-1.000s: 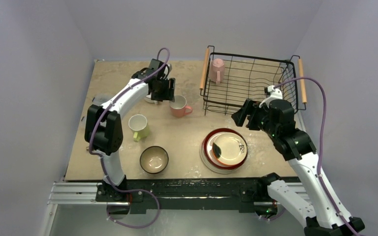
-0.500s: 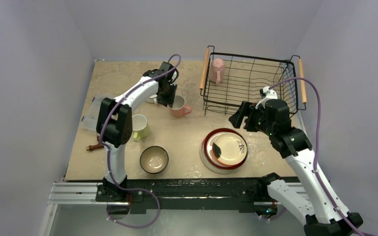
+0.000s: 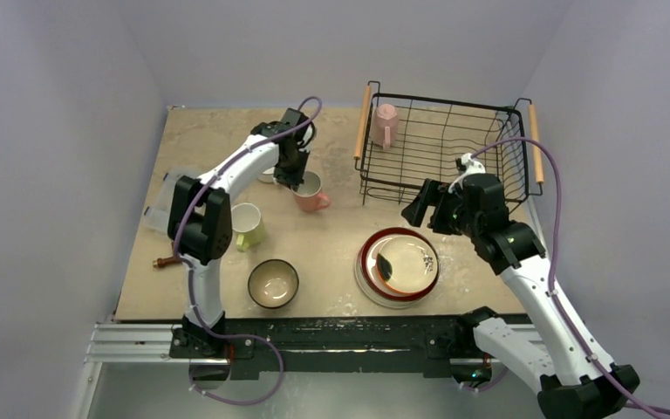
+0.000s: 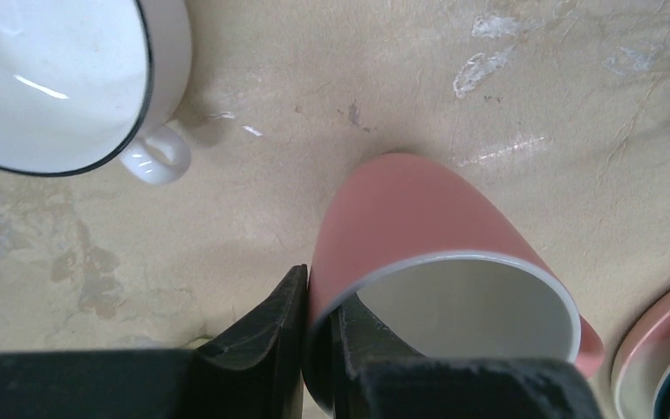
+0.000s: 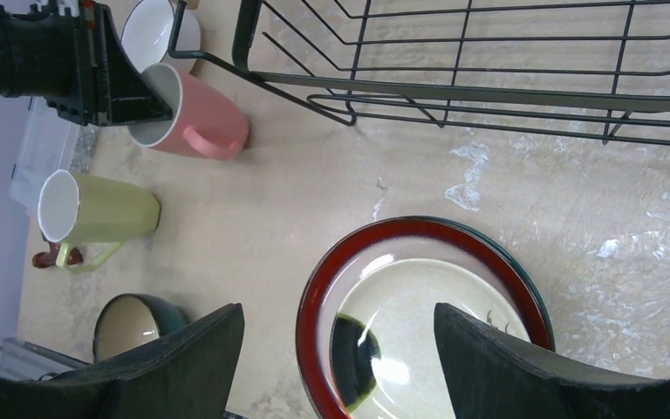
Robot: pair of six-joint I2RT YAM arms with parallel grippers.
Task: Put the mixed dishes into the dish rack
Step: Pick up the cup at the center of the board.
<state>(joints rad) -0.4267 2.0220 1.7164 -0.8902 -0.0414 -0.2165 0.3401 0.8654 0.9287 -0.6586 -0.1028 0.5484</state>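
So my left gripper [image 4: 318,305] had just snapped together on the salmon mug [image 4: 419,214]. A second earlier the jaws were apart over by the white mug [image 4: 52,78]. Then they slid across and clamped on the salmon one's rim, with one finger inside the cup and one outside against the wall. The mug was still sitting flat. It was upright, mouth facing the wrist camera, and it had scooted a little left of where it stood before. I'd read that as the pick being on and the carry to the rack being next, though a pinch on a thin rim like that could easily swing.

The mug itself was matte salmon outside and white inside with a pale lip. Its handle was on the side away from my fingers. It was in the far half of the tabletop near the middle, just left of the dish rack [image 3: 443,100].

The rack sat in the far right corner with only the pale pink mug [image 3: 386,124] in it, up by the left handle.

My right gripper [image 5: 338,310] was spread wide with nothing in it. It had drifted a bit left and hung over the red-rimmed cream plate [image 5: 436,297] on top of the stack near the front edge. The yellow-green mug [image 3: 246,225] and the teal bowl [image 3: 273,283] were waiting front left.
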